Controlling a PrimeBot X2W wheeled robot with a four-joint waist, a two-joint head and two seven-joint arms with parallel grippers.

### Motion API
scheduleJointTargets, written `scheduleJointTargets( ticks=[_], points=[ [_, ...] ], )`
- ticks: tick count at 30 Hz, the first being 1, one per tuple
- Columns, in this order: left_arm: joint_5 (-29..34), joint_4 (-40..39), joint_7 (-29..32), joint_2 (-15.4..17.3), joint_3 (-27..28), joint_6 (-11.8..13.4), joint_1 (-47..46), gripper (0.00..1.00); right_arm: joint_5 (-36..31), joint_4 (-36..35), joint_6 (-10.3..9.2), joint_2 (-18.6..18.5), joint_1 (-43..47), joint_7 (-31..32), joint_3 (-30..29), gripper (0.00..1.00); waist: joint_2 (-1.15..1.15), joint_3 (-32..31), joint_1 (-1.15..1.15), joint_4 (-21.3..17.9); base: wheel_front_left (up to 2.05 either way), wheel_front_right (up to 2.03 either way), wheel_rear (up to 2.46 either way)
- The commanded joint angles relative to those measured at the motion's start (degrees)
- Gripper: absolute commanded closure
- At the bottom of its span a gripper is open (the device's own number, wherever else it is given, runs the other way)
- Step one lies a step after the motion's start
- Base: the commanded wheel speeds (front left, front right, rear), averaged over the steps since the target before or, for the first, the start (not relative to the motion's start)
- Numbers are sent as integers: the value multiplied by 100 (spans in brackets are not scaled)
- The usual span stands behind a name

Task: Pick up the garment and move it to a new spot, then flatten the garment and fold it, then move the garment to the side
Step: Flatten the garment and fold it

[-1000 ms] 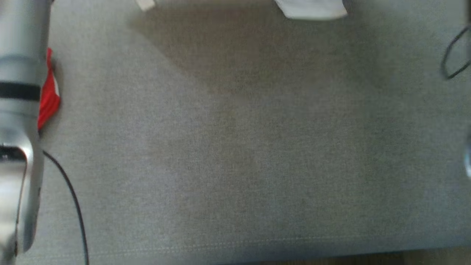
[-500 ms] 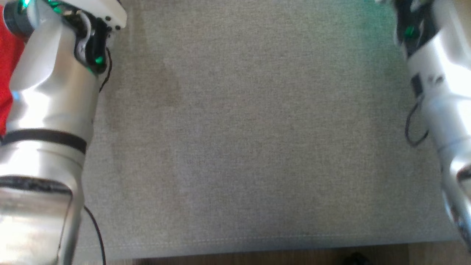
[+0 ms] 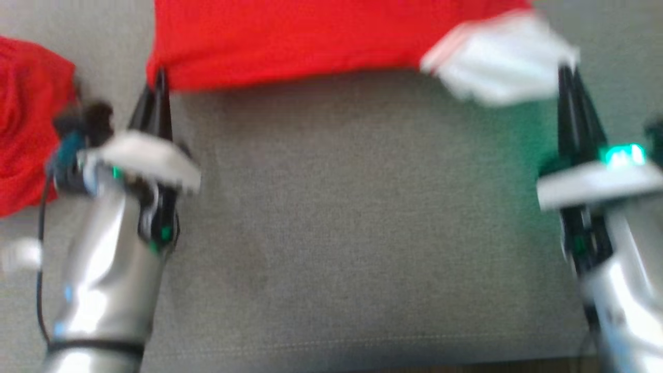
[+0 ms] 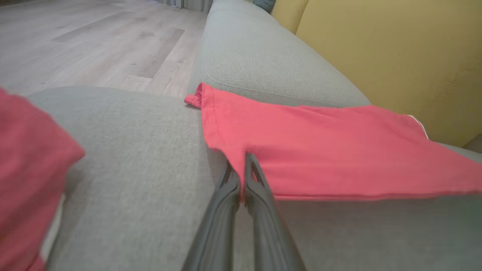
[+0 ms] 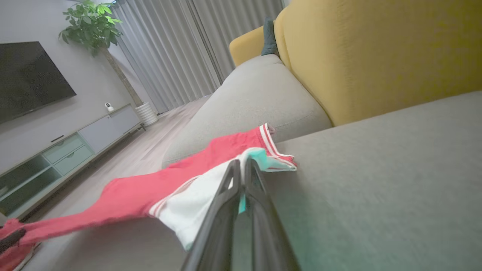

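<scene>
**Both pincers clamped on the near edge of the red garment**

The left pincer (image 3: 158, 88) was fully closed, its two dark fingers pressed together on the near left corner of the red garment (image 3: 311, 36). The right pincer (image 3: 567, 83) was closed just as tightly on the garment's white panel (image 3: 497, 62). The cloth ran between the two tips and away beyond them, across the grey seat cushion (image 3: 352, 217) towards the yellow back cushion (image 4: 376, 56). It was fairly flat ahead of the left pincer. Ahead of the right one it was bunched, with a red-and-white striped trim (image 5: 265, 141) at its far end.

A second earlier the head view had shown almost nothing but bare cushion, and half a second earlier only the two forearms. The cushion's front seam had stayed in place, so the camera itself had not moved, and the garment had been brought into view by the pincers. My reading was that the grasp was made and the spreading or carrying was in hand, with the folding yet to come.

A separate red cloth (image 3: 26, 119) lay to the outer side of the left pincer, apart from the held garment.

No brand, label or lettering could be read. The head view was blurred, and the wrist views showed only plain fabric and stripes.
</scene>
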Motion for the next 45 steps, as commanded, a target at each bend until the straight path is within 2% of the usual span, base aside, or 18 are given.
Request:
scheduleJointTargets(
  ticks=[1,4,5,10,14,18,24,29,37,45],
  points=[
    [55,-306,-68,296,209,67,146,100,-79,-383,-5,-20,261,96,-55,100,0,-341,0,-40,0,0,0],
    [82,-875,-60,370,243,178,928,100,-307,-1241,-5,168,1297,626,-560,100,0,-662,0,-33,0,0,0],
    [77,-1254,32,433,242,267,1416,100,-462,-1798,-5,367,1934,1080,-835,100,0,-859,0,-31,0,0,0],
    [50,-2328,573,591,244,594,2571,100,-786,-3011,-5,830,3243,2227,-1305,100,0,-1244,0,-49,0,0,0],
    [-5,-3179,1069,709,277,865,3386,100,-927,-3633,-5,1001,3976,3030,-1468,100,0,-1493,0,-107,0,0,0],
    [-71,-3879,1533,805,335,1127,4043,100,-1015,-3966,-5,1067,4433,3567,-1605,100,0,-1671,0,-150,0,0,0],
    [-116,-4676,2238,971,323,1400,4711,100,-1054,-4104,-5,1091,4815,4148,-1777,100,0,-1773,0,-170,0,0,0],
    [-196,-4843,2651,1072,282,1433,4839,100,-1041,-4016,-5,1093,4802,4314,-1853,100,0,-1767,0,-168,0,0,0],
    [-597,-4640,3579,1273,233,1282,4537,100,-1269,-3597,-5,1083,4043,4784,-1654,100,0,-1521,0,-261,0,0,0],
    [-1078,-4221,4351,1445,236,970,3714,100,-1283,-2760,-5,765,2611,5056,-1267,100,0,-1117,0,-283,0,0,0]
  ],
)
